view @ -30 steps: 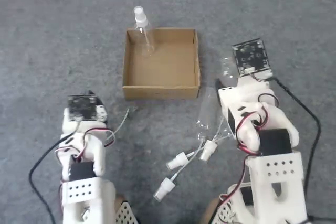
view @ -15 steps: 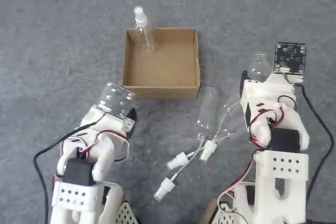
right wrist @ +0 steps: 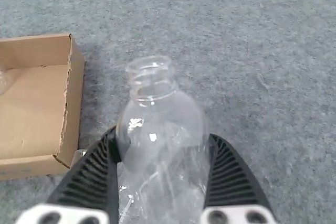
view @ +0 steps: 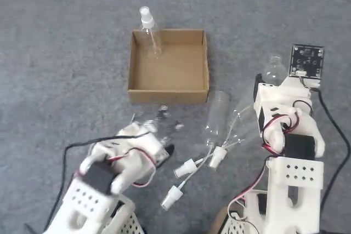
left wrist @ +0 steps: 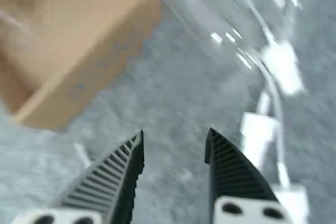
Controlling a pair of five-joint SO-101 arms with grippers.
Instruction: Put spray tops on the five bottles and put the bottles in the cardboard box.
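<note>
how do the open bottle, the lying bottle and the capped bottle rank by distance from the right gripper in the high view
1. open bottle: gripped in the right gripper itself.
2. lying bottle: flat on the table, off the near corner of the box.
3. capped bottle: standing in the box's far corner.

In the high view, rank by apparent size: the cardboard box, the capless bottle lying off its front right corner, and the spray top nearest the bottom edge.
1. cardboard box
2. lying bottle
3. spray top
Clear gaps, no ties.
</note>
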